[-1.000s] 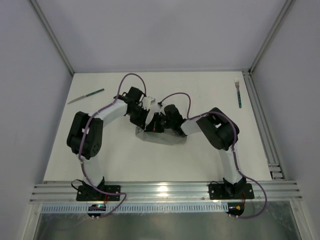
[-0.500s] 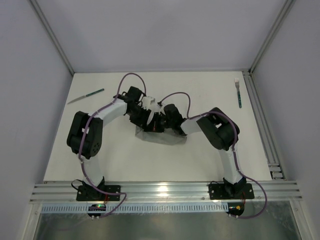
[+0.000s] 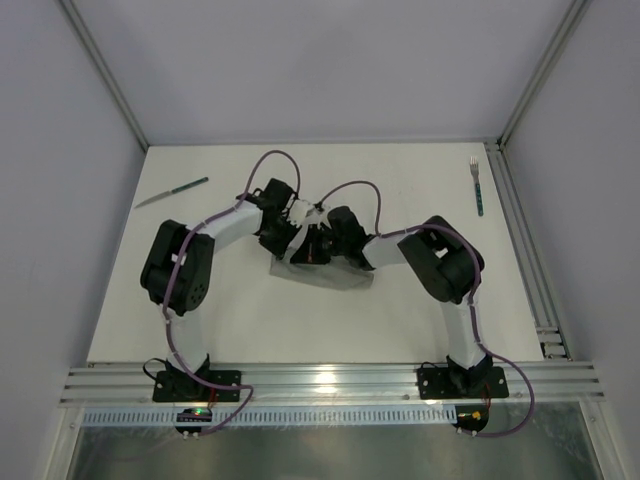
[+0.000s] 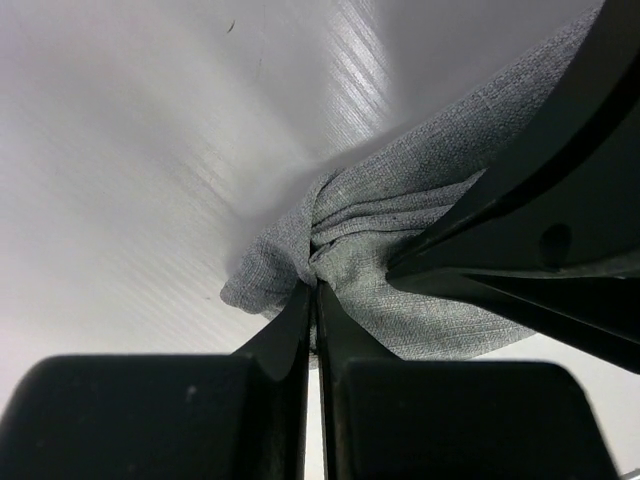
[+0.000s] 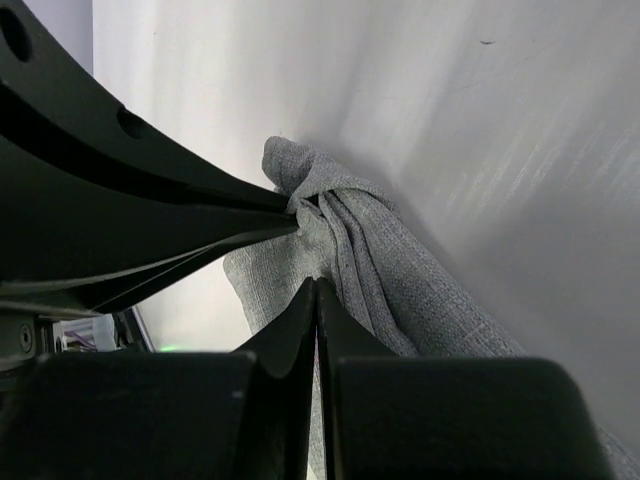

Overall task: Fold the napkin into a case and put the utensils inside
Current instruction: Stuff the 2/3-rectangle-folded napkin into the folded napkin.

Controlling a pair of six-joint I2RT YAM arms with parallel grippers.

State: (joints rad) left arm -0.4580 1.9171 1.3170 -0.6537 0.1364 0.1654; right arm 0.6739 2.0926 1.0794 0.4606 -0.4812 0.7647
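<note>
The grey napkin (image 3: 322, 274) lies bunched at the middle of the table, partly hidden under both wrists. My left gripper (image 3: 299, 240) is shut on a gathered fold of the napkin (image 4: 420, 300), its tips (image 4: 315, 287) pinching the cloth. My right gripper (image 3: 319, 246) meets it from the right and is shut on the same bunch of napkin (image 5: 400, 290), its tips (image 5: 316, 283) closed on the fabric. The two grippers almost touch. The knife (image 3: 172, 192) lies at the far left and the fork (image 3: 477, 185) at the far right, both with teal handles.
A white table (image 3: 400, 320) is bounded by an aluminium rail (image 3: 320, 385) in front and a rail (image 3: 525, 250) along the right side. Grey walls enclose the back and sides.
The left gripper let go of the cloth briefly and has shut again on the napkin. The left arm has shifted slightly right, and the napkin's near edge has stayed where it was.
</note>
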